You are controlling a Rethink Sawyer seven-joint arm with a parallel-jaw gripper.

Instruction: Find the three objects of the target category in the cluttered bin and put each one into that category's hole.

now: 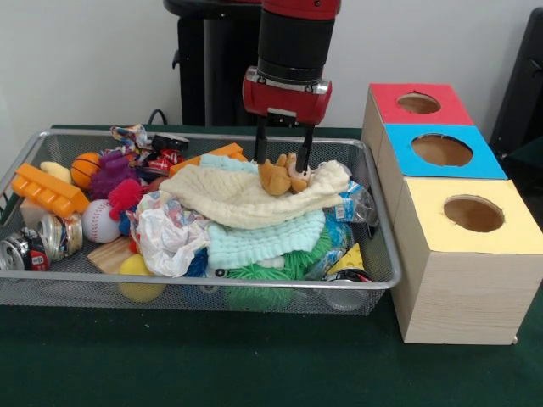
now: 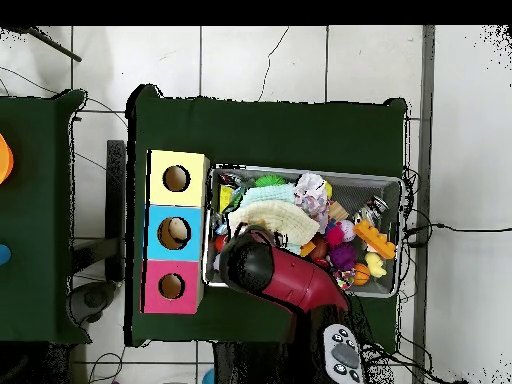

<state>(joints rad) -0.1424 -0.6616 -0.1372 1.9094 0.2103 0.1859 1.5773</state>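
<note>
Right now your pincer is down over the half of the wire bin nearer the boxes, its two dark fingers spread and straddling the small tan plush toy, which lies on top of the cream knitted cloth. From the front view the fingers stand to either side of the toy, but you cannot tell whether they are pressing it yet, so treat it as not gripped.

The main risk, as you can judge from here, is that the fingers catch the cream cloth together with the toy; the cloth is soft and loose, and a lift could drag it, and the pale green cloth under it, up and over the rim. A shallow pinch on a floppy limb could also let the toy slip out on the way to the three boxes, whose pink-topped hole, blue-topped hole and yellow-topped hole sit just beside the bin on the green counter.

The toy lies roughly crosswise in the front view, long axis left to right, limbs sticking up toward the pincer. Which end is the head you cannot tell. In the overhead view the arm hides it.
</note>
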